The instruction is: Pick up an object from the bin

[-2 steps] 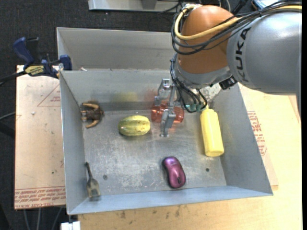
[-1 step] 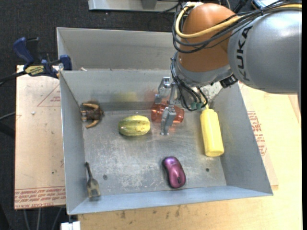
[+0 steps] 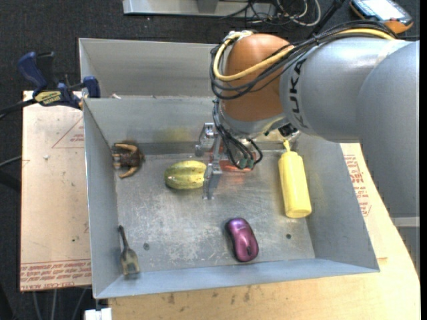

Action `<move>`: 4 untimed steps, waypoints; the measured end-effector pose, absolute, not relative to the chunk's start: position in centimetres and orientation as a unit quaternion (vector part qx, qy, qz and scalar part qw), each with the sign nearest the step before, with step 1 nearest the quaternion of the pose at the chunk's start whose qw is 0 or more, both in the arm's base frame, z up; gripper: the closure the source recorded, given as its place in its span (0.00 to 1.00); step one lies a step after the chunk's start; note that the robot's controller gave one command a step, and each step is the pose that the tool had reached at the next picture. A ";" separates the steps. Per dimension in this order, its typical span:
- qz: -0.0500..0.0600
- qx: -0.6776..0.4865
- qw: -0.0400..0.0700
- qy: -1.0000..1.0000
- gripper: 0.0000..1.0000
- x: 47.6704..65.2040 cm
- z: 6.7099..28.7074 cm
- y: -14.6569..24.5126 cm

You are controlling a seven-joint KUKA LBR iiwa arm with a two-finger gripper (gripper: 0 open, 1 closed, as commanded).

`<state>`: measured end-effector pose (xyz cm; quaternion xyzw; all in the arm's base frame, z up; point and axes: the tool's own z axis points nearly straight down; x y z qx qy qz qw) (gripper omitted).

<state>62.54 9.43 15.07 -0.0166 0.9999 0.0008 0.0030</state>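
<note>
Bright even light casts soft shadows in the bin (image 3: 167,222).

In the bin (image 3: 100,179), an oval fruit-like thing (image 3: 185,176) lies just left of the frame's middle, with the jaws close at its right end. Farther left, near the bin's left wall, sits a small figure (image 3: 127,159). A bottle (image 3: 294,185) lies lengthwise at centre right. A computer mouse (image 3: 241,239) rests below the middle, near the lower wall. A small tool (image 3: 127,255) lies in the lower left corner, well apart.
</note>
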 end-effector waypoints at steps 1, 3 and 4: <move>0.000 0.033 -0.002 0.999 0.00 62.6 13.2 10.7; 0.001 0.057 0.003 0.998 0.00 63.5 7.6 11.2; 0.003 0.022 0.010 1.000 1.00 64.6 6.8 11.5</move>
